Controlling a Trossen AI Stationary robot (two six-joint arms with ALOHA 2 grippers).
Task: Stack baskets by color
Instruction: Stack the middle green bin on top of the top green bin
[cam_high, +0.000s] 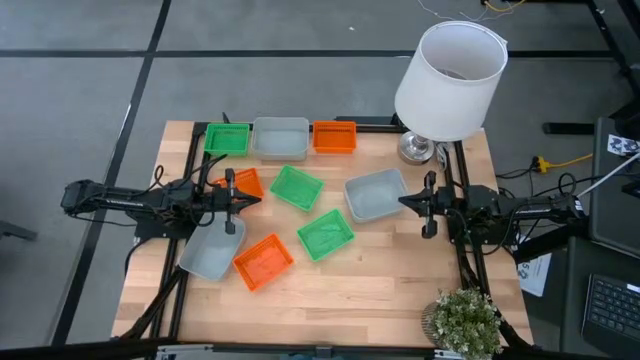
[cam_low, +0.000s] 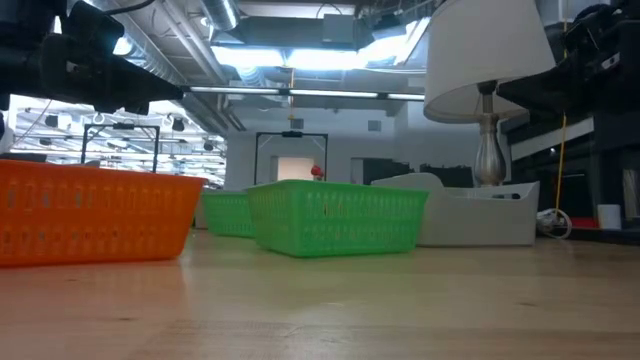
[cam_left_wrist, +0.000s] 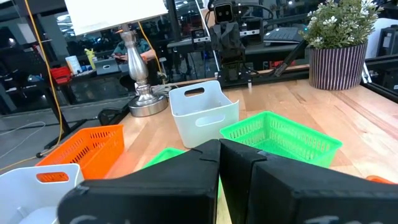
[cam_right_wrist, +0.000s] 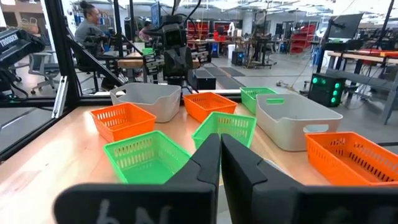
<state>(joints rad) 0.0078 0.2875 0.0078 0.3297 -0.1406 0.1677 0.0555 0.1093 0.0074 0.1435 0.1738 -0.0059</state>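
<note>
Lampshade (cam_high: 450, 70), white, is nearest the overhead camera, upper right of frame, over its chrome base (cam_high: 418, 148). Row along the table's far edge: green basket (cam_high: 227, 138), grey basket (cam_high: 280, 138), orange basket (cam_high: 334, 136). Left gripper (cam_high: 240, 198), fingers together and empty, hangs at centre left; an orange basket (cam_high: 243, 182) lies just above it in frame, a grey basket (cam_high: 212, 250) just below. Mid-table: two green baskets (cam_high: 296, 187) (cam_high: 325, 235) and an orange basket (cam_high: 263, 261). Right gripper (cam_high: 412, 201), fingers closed on nothing, sits at centre right, its tip at the edge of a grey basket (cam_high: 376, 194). Potted plant (cam_high: 466, 322) at lower right.

Low view: orange basket (cam_low: 95, 212) large at left, green basket (cam_low: 335, 216) centre, a second green one (cam_low: 225, 212) behind it, grey basket (cam_low: 470, 212) right of centre under the lamp.

Left wrist view: closed dark fingers (cam_left_wrist: 186, 186) fill the bottom; beyond them a green basket (cam_left_wrist: 283, 137), an upright grey basket (cam_left_wrist: 202, 112), an orange basket (cam_left_wrist: 84, 149).

Right wrist view: shut fingers (cam_right_wrist: 186, 186) at bottom; a green basket (cam_right_wrist: 144, 155) lies just beyond the tips, orange baskets (cam_right_wrist: 121, 119) (cam_right_wrist: 348, 155) to either side.
</note>
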